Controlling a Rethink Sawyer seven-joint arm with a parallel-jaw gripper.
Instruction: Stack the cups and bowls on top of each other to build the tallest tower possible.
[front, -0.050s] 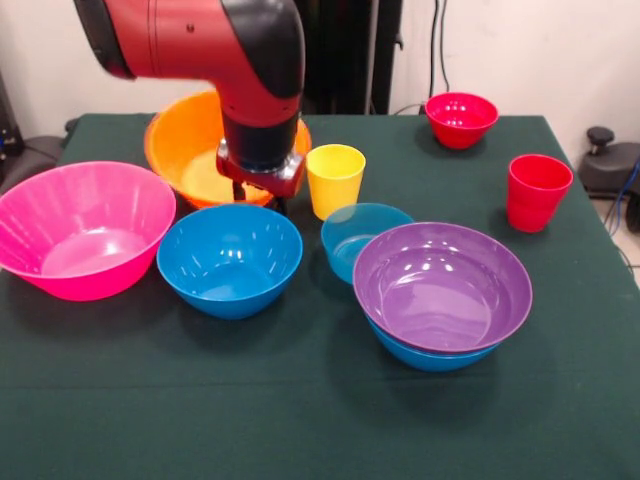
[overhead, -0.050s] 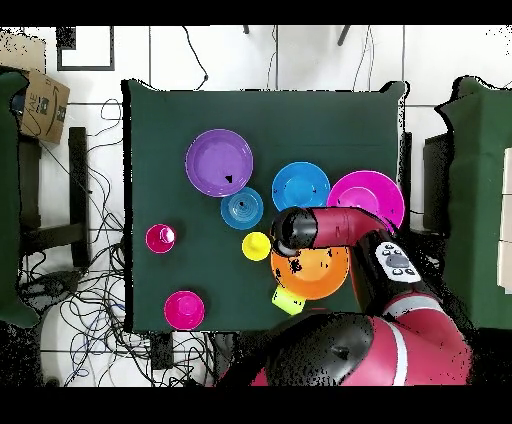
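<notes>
All the cups and bowls but a yellow-green cup on its side behind the orange bowl stood upright, mouths up: the purple bowl nested in a blue bowl at the table's front, the yellow cup beside the orange bowl. The gripper hung over the orange bowl's rim; it was open and holding nothing. No writing was legible.

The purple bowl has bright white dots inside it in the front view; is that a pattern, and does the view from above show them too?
Front view: the dots in the purple bowl look like glare from lights on glossy plastic, not a pattern; the pink bowl has a softer sheen. Overhead view: the purple bowl looks flat and even, with no such dots.
</notes>
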